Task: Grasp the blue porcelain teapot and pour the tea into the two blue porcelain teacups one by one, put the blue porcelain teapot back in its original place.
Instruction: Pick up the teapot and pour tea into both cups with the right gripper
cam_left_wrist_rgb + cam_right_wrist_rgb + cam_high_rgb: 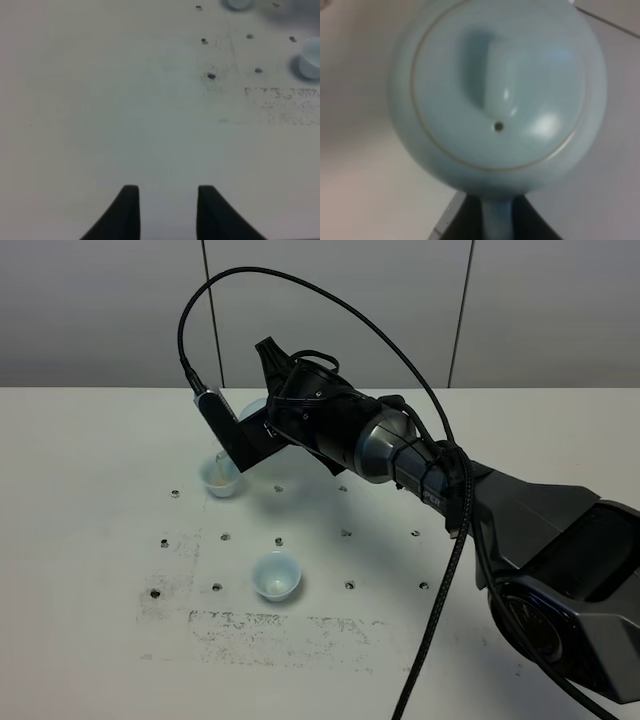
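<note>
My right gripper (265, 423) reaches across to the left and is shut on the loop handle of the blue porcelain teapot (252, 408), holding it tilted above the far teacup (222, 478). In the right wrist view the teapot's lid and knob (497, 85) fill the picture, and the handle runs down between my fingers (455, 225). The far teacup shows a pale brownish inside. The near teacup (277, 575) stands alone on the white table (90, 490). My left gripper (167, 200) is open and empty above bare table, far from both cups (310, 62).
The table has a grid of small dark holes (346, 533) and a scuffed grey patch (280, 625) near the front. The right arm's black cable (440, 570) arcs over the table. A grey panelled wall (340, 300) stands behind.
</note>
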`<state>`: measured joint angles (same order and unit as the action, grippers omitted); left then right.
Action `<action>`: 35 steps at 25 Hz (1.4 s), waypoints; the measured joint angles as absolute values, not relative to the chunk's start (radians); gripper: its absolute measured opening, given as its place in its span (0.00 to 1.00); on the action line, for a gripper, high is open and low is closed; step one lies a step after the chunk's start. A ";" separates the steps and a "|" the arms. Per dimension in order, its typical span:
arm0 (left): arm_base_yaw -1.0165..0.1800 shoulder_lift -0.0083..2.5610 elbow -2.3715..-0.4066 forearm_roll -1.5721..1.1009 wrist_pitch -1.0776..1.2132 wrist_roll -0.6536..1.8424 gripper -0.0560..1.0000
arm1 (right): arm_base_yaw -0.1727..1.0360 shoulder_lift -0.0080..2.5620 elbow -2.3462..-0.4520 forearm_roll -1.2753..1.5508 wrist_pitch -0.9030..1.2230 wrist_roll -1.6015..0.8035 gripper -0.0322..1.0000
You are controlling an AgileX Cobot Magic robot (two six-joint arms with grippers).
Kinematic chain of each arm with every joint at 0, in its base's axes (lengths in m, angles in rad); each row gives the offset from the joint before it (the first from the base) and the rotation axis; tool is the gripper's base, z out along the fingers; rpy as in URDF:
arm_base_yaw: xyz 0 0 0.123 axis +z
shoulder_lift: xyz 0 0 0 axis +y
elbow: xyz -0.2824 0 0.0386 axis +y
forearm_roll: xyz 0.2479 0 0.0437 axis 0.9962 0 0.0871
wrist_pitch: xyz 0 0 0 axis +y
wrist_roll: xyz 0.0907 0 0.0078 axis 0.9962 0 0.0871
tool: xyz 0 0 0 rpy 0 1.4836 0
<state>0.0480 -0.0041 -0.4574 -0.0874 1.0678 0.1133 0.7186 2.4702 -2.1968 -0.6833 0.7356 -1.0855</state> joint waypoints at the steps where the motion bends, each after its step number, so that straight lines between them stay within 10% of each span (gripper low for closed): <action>1: 0.048 -0.004 -0.457 -0.087 1.068 0.113 0.38 | 0.721 2.470 -2.197 -0.693 0.736 -1.086 0.09; 35: 0.048 -0.004 -0.457 -0.078 1.067 0.113 0.38 | 0.735 2.476 -2.197 -0.833 0.719 -1.138 0.09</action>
